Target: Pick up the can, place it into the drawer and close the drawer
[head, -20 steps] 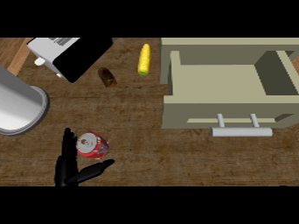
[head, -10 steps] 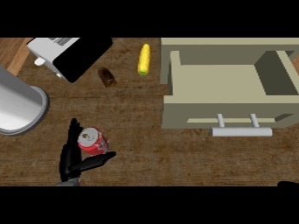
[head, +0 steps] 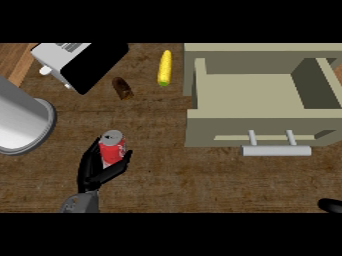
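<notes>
Now I see my left hand (head: 93,170) curled round the red can (head: 112,149), lifting it off the worktop (head: 203,180). The open drawer (head: 262,95) lies well off to its right. My right hand (head: 340,205) barely shows; I cannot tell its state.

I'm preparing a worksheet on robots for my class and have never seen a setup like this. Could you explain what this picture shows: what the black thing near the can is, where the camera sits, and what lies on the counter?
The picture is taken from the robot's head, looking steeply down at a wooden counter. The black shape at lower left is the robot's left hand; its fingers and thumb are curled round a red can, which is being lifted off the counter. Only a bit of the right hand shows at the lower right edge, too little to tell how its fingers stand.

To the right is a beige drawer, pulled open, with a grey handle on its front. It looks empty. Behind the can lie a yellow corn cob and a small brown item I cannot identify. A large grey cylinder lies at the left, and a black-and-white appliance sits at the top left.
</notes>
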Motion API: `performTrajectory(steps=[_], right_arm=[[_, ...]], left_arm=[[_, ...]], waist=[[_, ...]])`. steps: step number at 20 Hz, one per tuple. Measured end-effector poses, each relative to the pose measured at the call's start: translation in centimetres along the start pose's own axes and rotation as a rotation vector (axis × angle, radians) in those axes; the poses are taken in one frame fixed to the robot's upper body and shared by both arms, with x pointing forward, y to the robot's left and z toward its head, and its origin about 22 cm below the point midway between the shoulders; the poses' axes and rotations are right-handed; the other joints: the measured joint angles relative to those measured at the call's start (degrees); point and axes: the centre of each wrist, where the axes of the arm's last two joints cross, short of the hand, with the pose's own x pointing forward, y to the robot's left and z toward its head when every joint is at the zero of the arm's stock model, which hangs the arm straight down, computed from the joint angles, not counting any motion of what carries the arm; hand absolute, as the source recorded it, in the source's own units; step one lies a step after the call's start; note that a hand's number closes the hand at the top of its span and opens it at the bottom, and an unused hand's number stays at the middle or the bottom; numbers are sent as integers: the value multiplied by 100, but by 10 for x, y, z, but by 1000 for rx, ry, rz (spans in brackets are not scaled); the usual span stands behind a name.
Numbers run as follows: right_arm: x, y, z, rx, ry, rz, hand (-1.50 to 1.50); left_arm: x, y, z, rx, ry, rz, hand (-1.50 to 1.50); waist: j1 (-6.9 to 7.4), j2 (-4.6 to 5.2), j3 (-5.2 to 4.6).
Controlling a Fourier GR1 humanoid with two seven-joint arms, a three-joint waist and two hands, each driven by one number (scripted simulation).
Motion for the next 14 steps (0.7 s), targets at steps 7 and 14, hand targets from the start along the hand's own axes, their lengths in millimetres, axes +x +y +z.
performTrajectory(steps=[7,14], right_arm=[[2,0,0,0,-17,18,-150],[4,7,2,6,-20,18,-150]], left_arm=[[13,-5,-31,-56,-38,25,150],[30,-26,-72,-123,-71,43,150]], waist=[[-24,8,-2],[-78,26,-6]])
